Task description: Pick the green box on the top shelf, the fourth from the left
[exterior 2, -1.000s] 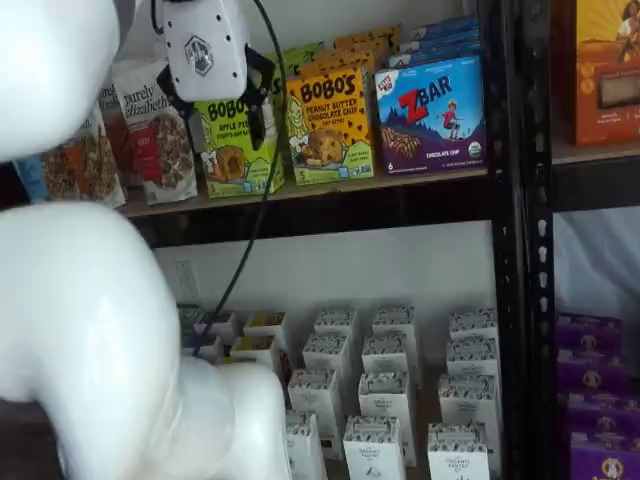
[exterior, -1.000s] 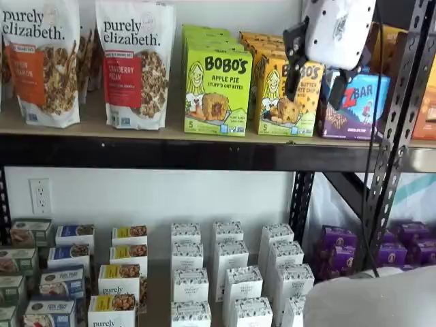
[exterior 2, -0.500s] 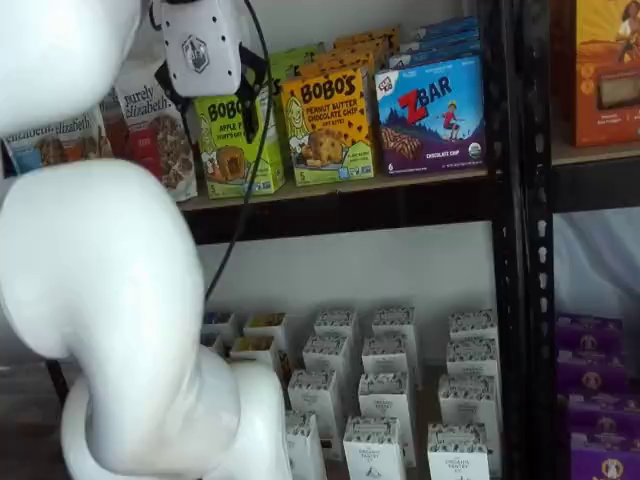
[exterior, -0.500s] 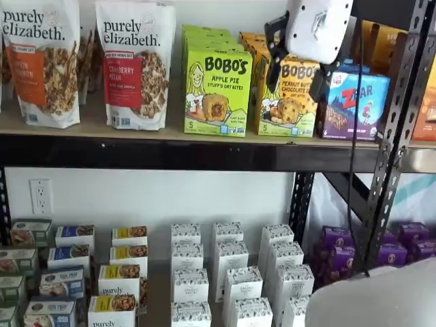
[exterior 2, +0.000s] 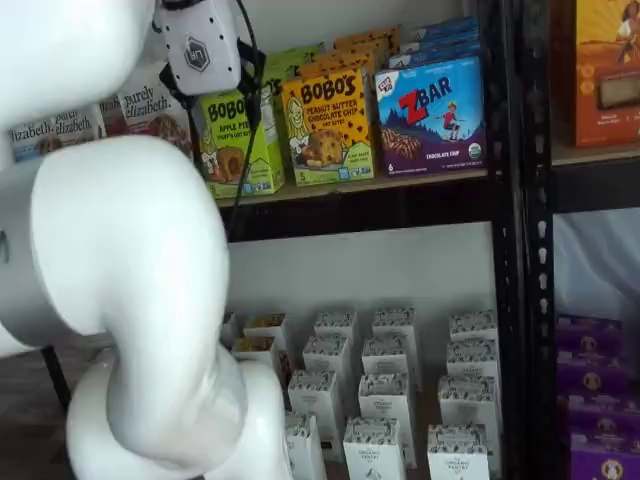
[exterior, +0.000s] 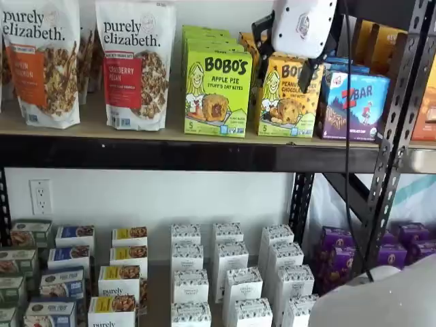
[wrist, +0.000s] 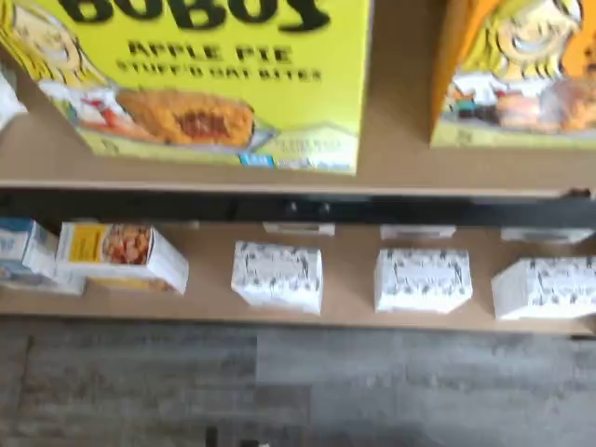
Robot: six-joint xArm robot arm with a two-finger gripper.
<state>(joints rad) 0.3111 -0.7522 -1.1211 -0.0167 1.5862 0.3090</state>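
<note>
Gripper (exterior: pixel 283 58) shifted leftward along top shelf (exterior: pixel 204 155) since earlier frames, white body now before yellow-orange Bobo's carton (exterior: pixel 287 102), just right of green box (exterior: pixel 216 92). Black fingers spread wide apart, nothing between them. Green box upright at shelf front edge, beside granola pouch (exterior: pixel 135 65). Wrist view: green box (wrist: pixel 200 79) front fills frame above white cartons (wrist: pixel 277 275).

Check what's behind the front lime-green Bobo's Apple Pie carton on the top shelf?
More lime-green carton tops line up behind the lime-green Bobo's Apple Pie carton on the tan top shelf. Their faces and count are hidden.
</note>
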